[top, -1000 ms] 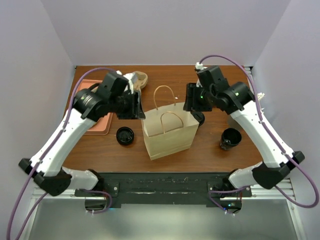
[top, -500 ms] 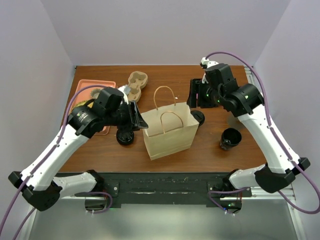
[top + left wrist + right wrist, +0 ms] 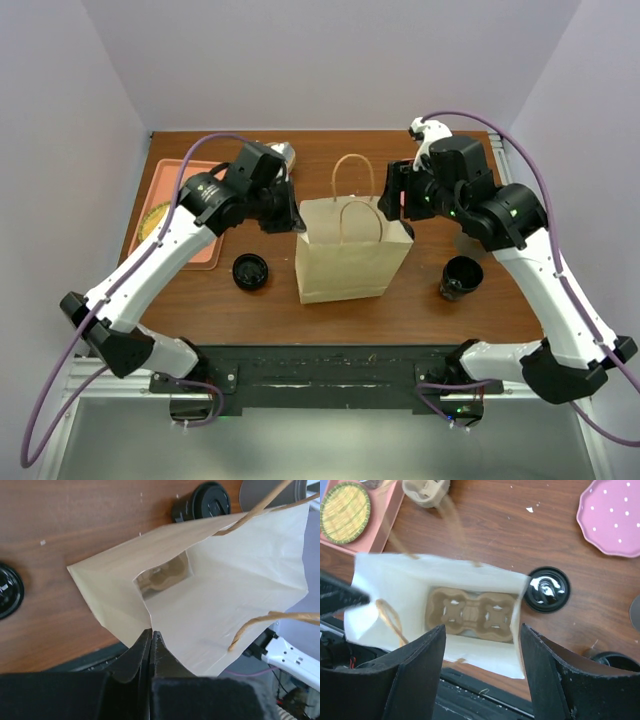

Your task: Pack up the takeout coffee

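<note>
A tan paper bag [image 3: 350, 255] stands open mid-table, with a pulp cup carrier [image 3: 470, 612] lying on its bottom. My left gripper [image 3: 296, 216] is shut on the bag's left rim [image 3: 150, 625]. My right gripper [image 3: 402, 200] hovers open over the bag's right wall, which passes between its fingers [image 3: 420, 650]. One takeout coffee [image 3: 250, 271], black with a black lid, stands left of the bag. Another [image 3: 548, 589] sits just outside the bag's right wall. A third [image 3: 461, 277] is further right.
A second pulp carrier [image 3: 425, 490] lies behind the bag. A pink tray [image 3: 185, 255] with a woven yellow disc [image 3: 152, 222] sits at the far left. A pink dotted plate [image 3: 612, 517] is at the back right.
My left gripper came down to the bag's left rim and shut on it. The bag shifted right and now faces squarely forward. My right gripper drifted right and opened slightly wider.
</note>
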Tool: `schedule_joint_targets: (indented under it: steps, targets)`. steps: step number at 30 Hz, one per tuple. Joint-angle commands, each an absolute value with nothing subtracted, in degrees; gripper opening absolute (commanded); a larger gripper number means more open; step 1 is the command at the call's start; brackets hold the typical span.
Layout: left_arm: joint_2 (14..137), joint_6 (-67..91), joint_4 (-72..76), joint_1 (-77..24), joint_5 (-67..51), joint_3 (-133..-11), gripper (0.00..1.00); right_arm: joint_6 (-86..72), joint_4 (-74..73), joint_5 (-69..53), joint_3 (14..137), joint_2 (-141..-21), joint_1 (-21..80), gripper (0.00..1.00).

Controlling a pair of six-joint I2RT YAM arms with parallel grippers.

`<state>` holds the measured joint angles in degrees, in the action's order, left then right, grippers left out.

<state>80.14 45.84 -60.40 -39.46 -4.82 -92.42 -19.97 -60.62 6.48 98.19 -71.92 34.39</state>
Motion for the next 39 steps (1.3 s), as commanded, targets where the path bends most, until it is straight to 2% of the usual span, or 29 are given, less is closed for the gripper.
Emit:
schedule_joint_targets:
  steps: [1,4,8,13,21,26,35,38,39]
  targets:
    - [80.6,36.6,-58.5,-39.6,-0.2,-97.6,0.00,-17.0,-58.9,6.3,100.8,-72.6,34.4,0.65]
    - [77.8,32.9,-53.8,-39.7,-0.1,-93.6,0.00,-16.0,-60.2,7.2,101.4,-72.7,34.5,0.65]
    - [70.2,30.1,-41.4,-39.6,-2.1,-80.5,0.00,-16.3,-60.6,7.4,100.7,-71.4,34.5,0.65]
    - [63.0,30.4,-37.9,-39.6,-2.3,-70.8,0.00,-17.0,-60.0,2.4,97.8,-69.7,34.4,0.64]
    - [58.1,29.3,-36.6,-39.6,-0.2,-67.5,0.00,-22.8,-60.4,-4.7,87.0,-64.3,34.5,0.66]
    - [56.4,26.2,-32.9,-39.6,2.7,-67.2,0.00,-27.1,-58.8,-3.4,83.0,-63.0,34.6,0.65]
    - [56.8,21.9,-29.2,-39.6,2.6,-66.3,0.00,-31.1,-57.4,-0.2,82.3,-68.3,36.0,0.52]
    - [56.3,22.1,-29.4,-39.7,1.7,-65.0,0.00,-32.0,-56.5,-0.1,81.5,-68.8,36.8,0.43]
    - [56.2,22.2,-29.6,-39.6,1.2,-64.5,0.00,-32.5,-56.4,0.9,81.1,-68.9,37.3,0.37]
